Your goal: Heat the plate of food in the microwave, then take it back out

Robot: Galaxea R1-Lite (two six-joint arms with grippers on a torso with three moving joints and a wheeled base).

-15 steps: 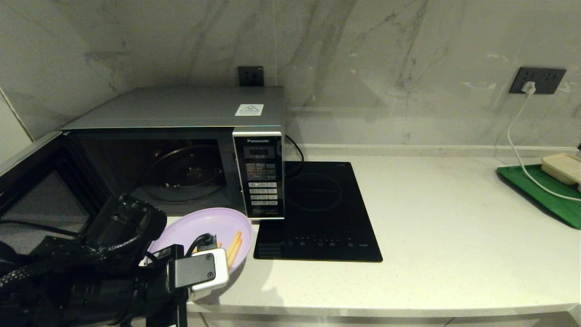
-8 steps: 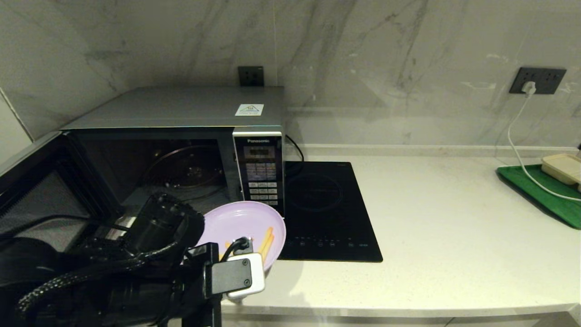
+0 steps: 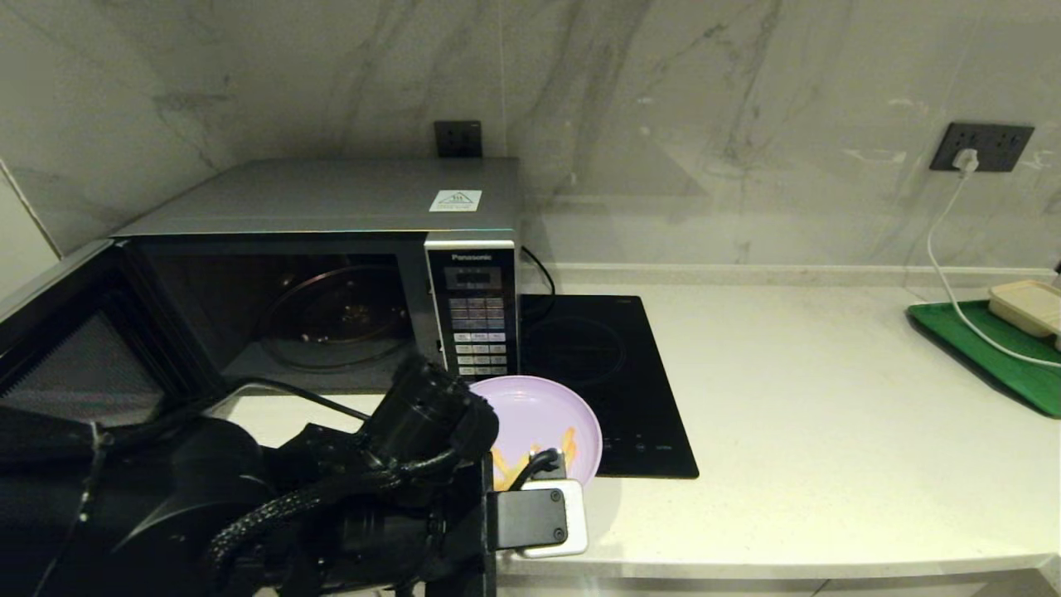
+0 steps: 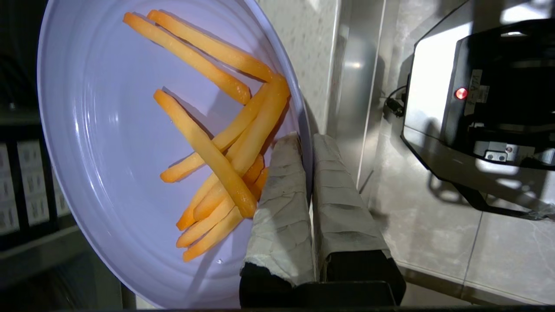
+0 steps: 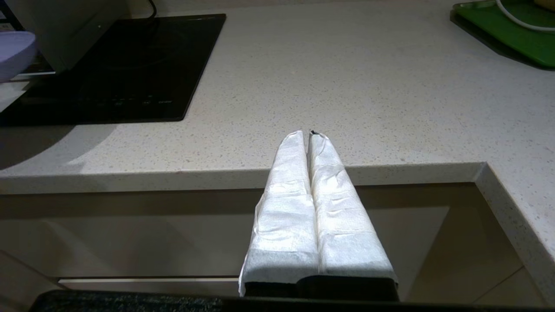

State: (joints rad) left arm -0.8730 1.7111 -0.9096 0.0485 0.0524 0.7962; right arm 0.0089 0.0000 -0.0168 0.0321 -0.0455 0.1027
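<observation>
Pinching one plate of food [image 4: 108, 143], left fingers [image 4: 282, 195]; roughly eight fries.

Head view: left arm [image 3: 249, 506] bulk hides the near rim of the plate of food [image 3: 543, 414], the grip point and some fries. Microwave [image 3: 331, 249] door is cut off at the left edge. Keypad labels too small to read. Beige box [image 3: 1028, 305] and green tray [image 3: 986, 352] are clipped at the right edge. Right gripper isn't visible in this view.
</observation>
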